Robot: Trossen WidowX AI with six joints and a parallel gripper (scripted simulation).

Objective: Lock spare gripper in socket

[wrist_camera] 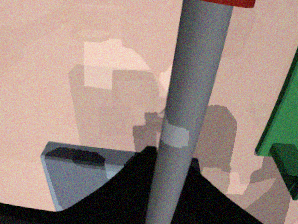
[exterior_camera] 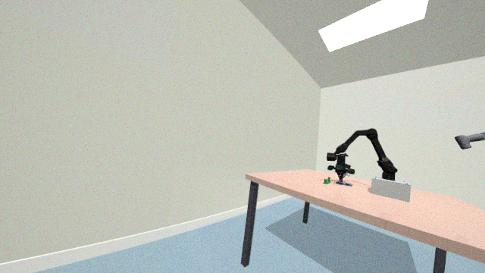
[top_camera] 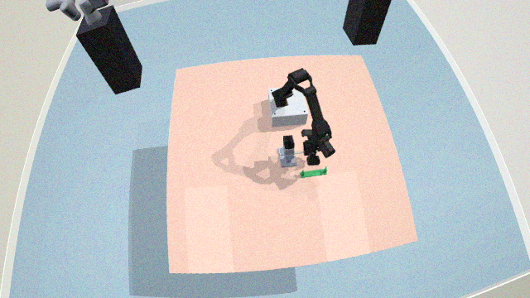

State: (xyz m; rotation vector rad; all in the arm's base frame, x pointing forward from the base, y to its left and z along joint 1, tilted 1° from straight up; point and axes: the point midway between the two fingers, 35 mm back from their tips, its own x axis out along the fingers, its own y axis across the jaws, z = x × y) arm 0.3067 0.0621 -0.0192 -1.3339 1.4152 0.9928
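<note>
Lock pin (top_camera: 299, 153) (exterior_camera: 339, 176) (wrist_camera: 195, 75), grey, red-headed: clamped in gripper (top_camera: 305, 153) (exterior_camera: 340, 177) (wrist_camera: 157, 156), beside mount (top_camera: 287, 162) (exterior_camera: 345, 184) (wrist_camera: 72, 182). Black block (top_camera: 288, 141), apparently the spare gripper: atop mount. Green cradle (top_camera: 314, 173) (exterior_camera: 326, 181) (wrist_camera: 284, 112): nearby. Step in hand, as judged: pinning. Handling: align shaft with socket bore before contact; push straight and slowly; back off if it binds, lest the block shift.

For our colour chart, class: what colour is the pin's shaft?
Grey; the wrist view shows it best.
</note>
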